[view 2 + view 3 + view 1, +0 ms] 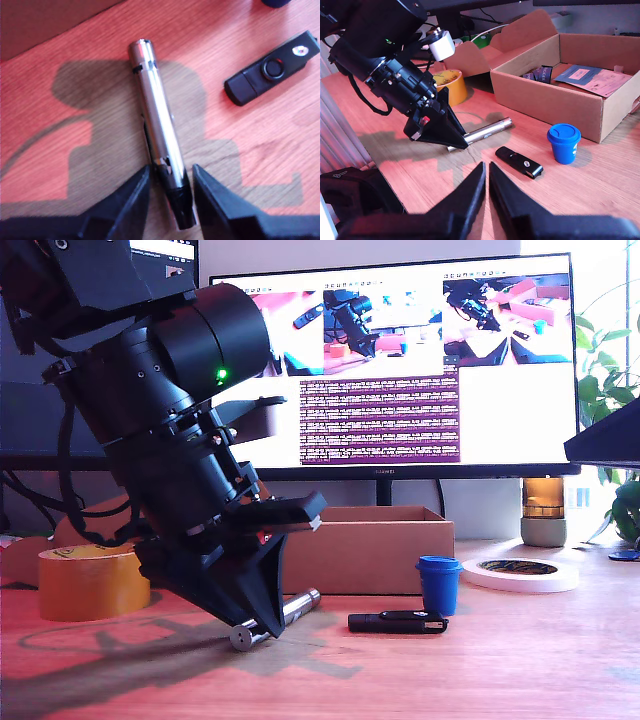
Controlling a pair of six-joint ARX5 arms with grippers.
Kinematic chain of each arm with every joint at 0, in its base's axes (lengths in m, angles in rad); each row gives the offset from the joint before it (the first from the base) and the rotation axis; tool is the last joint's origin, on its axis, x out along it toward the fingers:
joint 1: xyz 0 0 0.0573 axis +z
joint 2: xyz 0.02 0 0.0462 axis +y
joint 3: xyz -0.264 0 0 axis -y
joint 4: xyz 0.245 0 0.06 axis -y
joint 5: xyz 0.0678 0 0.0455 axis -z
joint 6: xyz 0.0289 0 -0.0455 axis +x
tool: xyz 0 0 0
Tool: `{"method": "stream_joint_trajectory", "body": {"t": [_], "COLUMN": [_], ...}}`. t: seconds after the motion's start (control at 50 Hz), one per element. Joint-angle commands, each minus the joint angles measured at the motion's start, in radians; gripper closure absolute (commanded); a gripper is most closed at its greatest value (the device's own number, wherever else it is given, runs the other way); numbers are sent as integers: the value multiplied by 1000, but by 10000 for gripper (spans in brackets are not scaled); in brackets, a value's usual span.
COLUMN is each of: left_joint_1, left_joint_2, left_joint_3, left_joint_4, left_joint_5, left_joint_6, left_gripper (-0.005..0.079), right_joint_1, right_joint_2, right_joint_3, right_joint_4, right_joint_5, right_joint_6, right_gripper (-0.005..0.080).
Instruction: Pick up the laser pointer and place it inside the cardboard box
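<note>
The laser pointer (156,117), a slim silver cylinder with a dark end, lies on the wooden table. My first gripper (171,170) is down at the table, its jaws narrowly open on either side of that dark end, with thin gaps still showing. In the exterior view the same gripper (262,625) stands over the laser pointer (295,608), just in front of the cardboard box (370,550). The second wrist view shows the box (545,100) open, with papers inside. My second gripper (486,185) hovers shut and empty, nearer the camera than the pointer (487,131).
A flat black USB stick (398,622) and a small blue cup (438,585) sit close to the pointer, toward the exterior view's right. A yellow-brown tape roll (90,580) stands at the exterior view's left, a white tape ring (520,573) at its right, a monitor (400,360) behind.
</note>
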Motion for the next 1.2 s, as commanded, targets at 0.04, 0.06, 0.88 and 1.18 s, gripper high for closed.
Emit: {"method": "stream_joint_trajectory", "body": {"t": [0.04,0.06,0.88,1.18], "left_joint_1": [-3,-3,-3,-1], "left_joint_2": [32,32,-154,-232], "left_joint_3": [-10,-10,-9,-8], "left_joint_4": [-20,-20,-21,43], "left_joint_5": [2,2,8,-6], "left_joint_6": [13,14,99,111], "left_gripper": [589,600,635,635], "right_joint_1": [4,4,4,4], "right_joint_2": [2,2,2,2], "right_joint_3": [-16,-16,-16,-16], "right_joint_4": [6,6,-104,-66], "right_joint_5": [2,2,167,183], "right_joint_6": [0,0,28,21], "right_gripper": [763,763,763,763]}}
